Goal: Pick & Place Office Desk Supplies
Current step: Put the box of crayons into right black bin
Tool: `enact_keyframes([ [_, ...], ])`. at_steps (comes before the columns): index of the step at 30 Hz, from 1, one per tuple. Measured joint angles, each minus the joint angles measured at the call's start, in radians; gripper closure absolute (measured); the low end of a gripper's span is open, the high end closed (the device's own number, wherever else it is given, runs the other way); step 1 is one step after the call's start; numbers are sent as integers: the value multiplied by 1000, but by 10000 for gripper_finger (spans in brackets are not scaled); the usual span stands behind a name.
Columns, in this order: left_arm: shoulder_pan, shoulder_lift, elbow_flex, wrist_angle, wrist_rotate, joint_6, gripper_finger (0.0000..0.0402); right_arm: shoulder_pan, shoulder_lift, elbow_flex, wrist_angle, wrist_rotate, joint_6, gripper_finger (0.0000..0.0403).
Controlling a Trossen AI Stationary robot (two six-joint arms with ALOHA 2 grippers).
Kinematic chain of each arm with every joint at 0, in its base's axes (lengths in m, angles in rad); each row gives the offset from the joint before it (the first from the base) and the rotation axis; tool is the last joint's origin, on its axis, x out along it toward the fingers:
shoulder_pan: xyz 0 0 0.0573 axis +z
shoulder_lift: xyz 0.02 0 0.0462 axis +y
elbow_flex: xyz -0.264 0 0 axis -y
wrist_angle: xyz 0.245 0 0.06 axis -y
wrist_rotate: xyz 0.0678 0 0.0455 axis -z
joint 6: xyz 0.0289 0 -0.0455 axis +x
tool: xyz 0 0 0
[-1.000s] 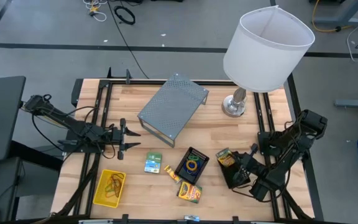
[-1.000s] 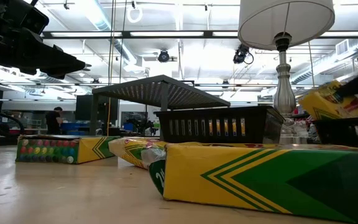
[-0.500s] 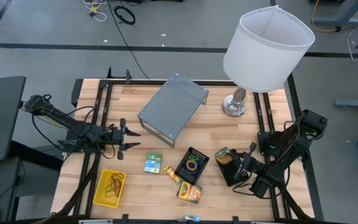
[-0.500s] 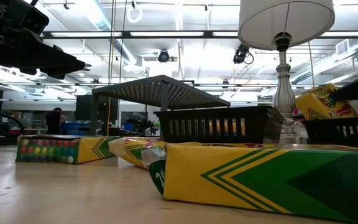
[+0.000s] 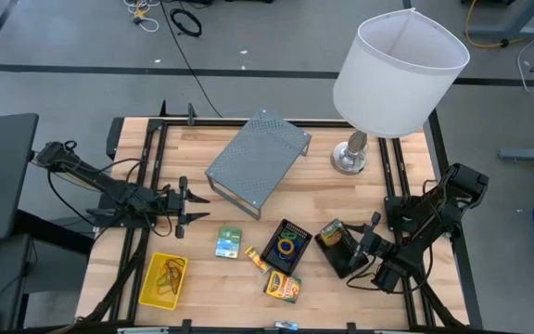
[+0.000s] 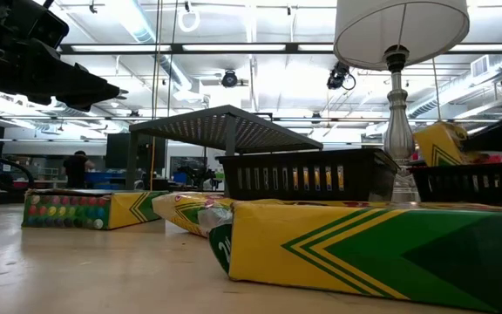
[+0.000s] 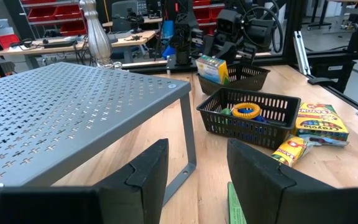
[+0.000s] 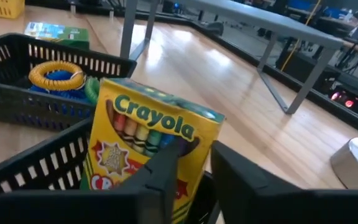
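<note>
In the high view my right gripper (image 5: pixel 354 247) is over the table's near right part, opening around a yellow-green crayon box (image 5: pixel 332 233) that stands inside a black mesh tray (image 5: pixel 344 261). The right wrist view shows this box (image 8: pixel 148 140) upright in that tray (image 8: pixel 30 171). A second mesh tray (image 5: pixel 286 246) beside it holds coloured rubber-band loops (image 8: pixel 56 74). Another crayon box (image 5: pixel 284 288) and a green-white packet (image 5: pixel 228 243) lie flat on the table. My left gripper (image 5: pixel 185 206) waits open above the table's left side, touching nothing. My right gripper is letting go of the crayon box at its edge (image 8: pixel 188 146), near the side away from the other tray. The fingers (image 8: pixel 163 171) come level from the table's right. The box stands upright with its lower end down in the mesh tray; the fingers hide the exact contact.
A grey perforated metal riser (image 5: pixel 258 160) stands at the table's far middle. A big white-shaded lamp (image 5: pixel 392 70) stands at the far right. A yellow basket (image 5: pixel 162 280) with loops sits at the near left corner. A small crayon pack (image 5: pixel 255 260) lies near the middle tray.
My right gripper has moved a little toward the table's left and down, and is now letting go of the crayon box. The box has sunk from above the tray's rim down into the right mesh tray.
</note>
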Motion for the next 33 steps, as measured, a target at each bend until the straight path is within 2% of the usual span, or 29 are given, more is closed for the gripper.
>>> enact_keyframes([
  [5, 0, 0, 0, 3, 0, 1, 232, 0, 0, 0, 1, -5, 19, 233],
  [9, 0, 0, 0, 5, 0, 2, 232, 0, 0, 0, 4, 8, 4, 208],
  [22, 0, 0, 0, 5, 0, 2, 232, 0, 0, 31, -26, 54, -57, 211],
  [29, 0, 0, 0, 5, 0, 2, 232, -18, 0, 172, -156, 62, -163, 211],
  [33, 0, 0, 0, 5, 0, 2, 232, -34, 0, 280, -179, 56, -290, 211],
])
